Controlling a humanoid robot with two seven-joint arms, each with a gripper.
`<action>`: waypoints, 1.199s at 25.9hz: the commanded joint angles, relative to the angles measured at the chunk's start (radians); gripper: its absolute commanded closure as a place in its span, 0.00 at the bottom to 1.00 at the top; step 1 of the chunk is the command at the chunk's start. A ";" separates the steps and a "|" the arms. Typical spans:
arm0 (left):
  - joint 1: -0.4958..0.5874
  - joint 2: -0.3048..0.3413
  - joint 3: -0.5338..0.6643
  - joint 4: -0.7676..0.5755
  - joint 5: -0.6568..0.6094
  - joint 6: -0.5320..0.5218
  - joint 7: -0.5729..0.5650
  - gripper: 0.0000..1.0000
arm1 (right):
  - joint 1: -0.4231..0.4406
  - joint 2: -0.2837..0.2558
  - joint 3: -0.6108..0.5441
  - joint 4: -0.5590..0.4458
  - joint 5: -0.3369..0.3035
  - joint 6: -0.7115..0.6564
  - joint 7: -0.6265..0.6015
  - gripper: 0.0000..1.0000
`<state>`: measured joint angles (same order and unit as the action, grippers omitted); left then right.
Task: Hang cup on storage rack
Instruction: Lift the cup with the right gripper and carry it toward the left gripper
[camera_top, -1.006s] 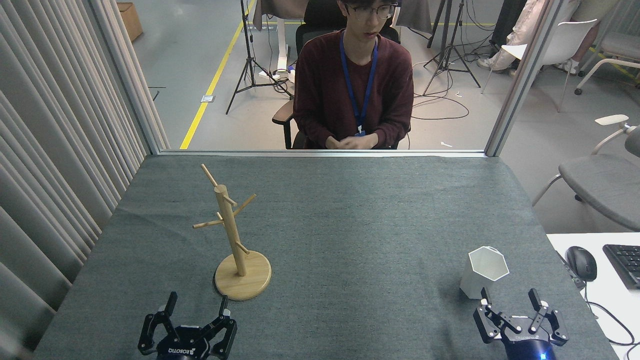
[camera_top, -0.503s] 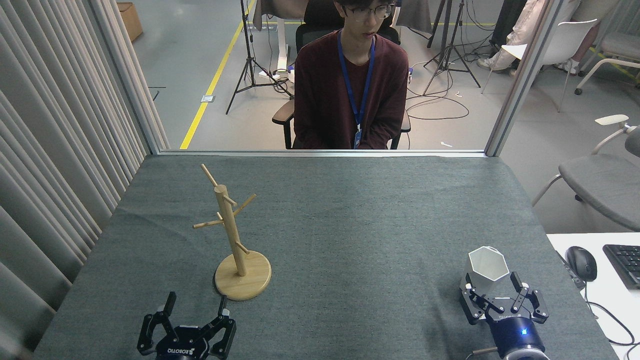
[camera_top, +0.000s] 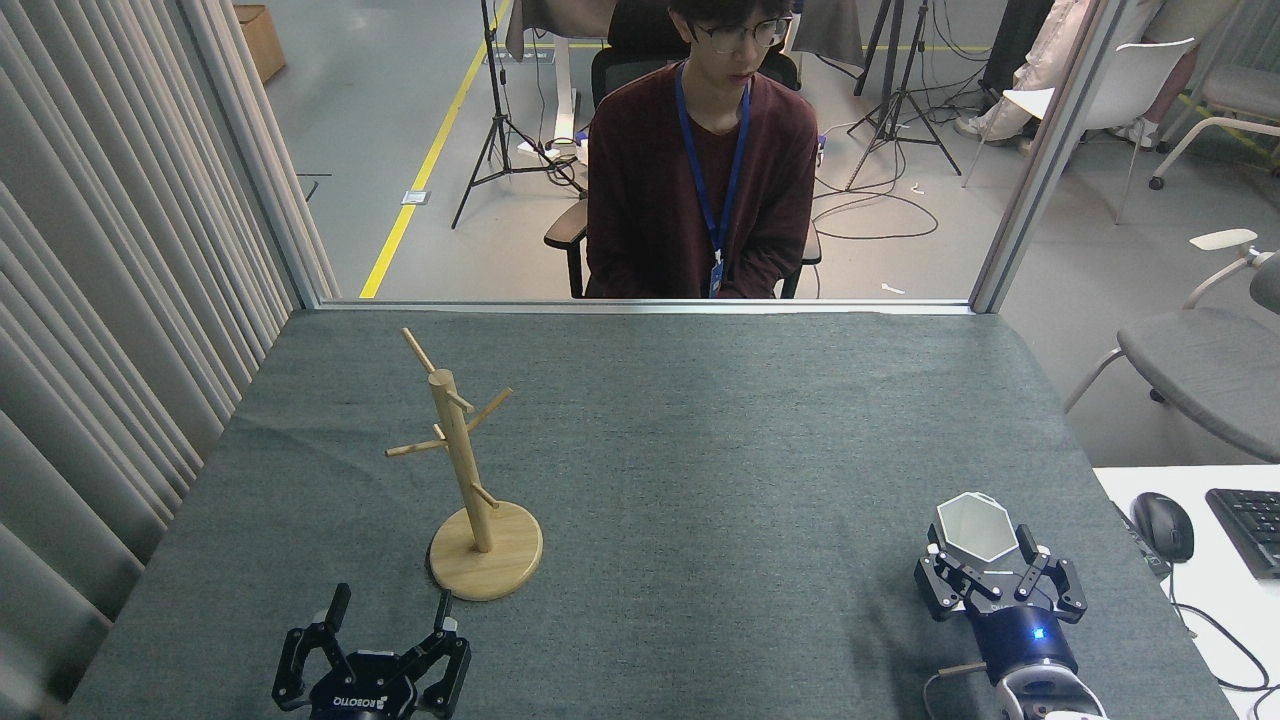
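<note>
- Your right gripper (camera_top: 980, 560) sits at the near right of the grey table (camera_top: 720, 440), its fingers spread to either side of the cup (camera_top: 975, 527); you cannot tell whether the pads touch the cup walls
- The cup is white and hexagonal, upright on the table, its open mouth facing up, well apart from the storage rack (camera_top: 470, 480)
- The storage rack stands upright on its round base at the near left, its pegs bare
- Your left gripper (camera_top: 388, 610) is held in the air at the near edge, just in front of the rack base, fingers wide apart and holding nothing
- A person (camera_top: 700, 170) sits beyond the far edge of the table
</note>
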<state>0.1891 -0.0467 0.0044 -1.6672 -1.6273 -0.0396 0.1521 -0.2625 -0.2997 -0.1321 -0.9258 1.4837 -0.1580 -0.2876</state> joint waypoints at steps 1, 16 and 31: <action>0.000 -0.001 -0.003 0.000 0.000 -0.002 0.006 0.00 | -0.049 0.008 0.000 0.078 0.007 0.021 -0.002 0.06; -0.030 -0.016 -0.409 0.195 -0.214 0.007 0.101 0.00 | 0.123 0.125 0.072 -0.478 0.013 -0.044 -0.035 0.39; -0.094 -0.033 -0.471 0.210 -0.220 0.017 0.078 0.00 | 0.408 0.307 0.332 -0.729 0.224 -0.037 -0.045 0.39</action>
<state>0.1026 -0.0785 -0.4495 -1.4533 -1.8467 -0.0220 0.2323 0.1373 -0.0153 0.1856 -1.6531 1.6904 -0.1982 -0.3296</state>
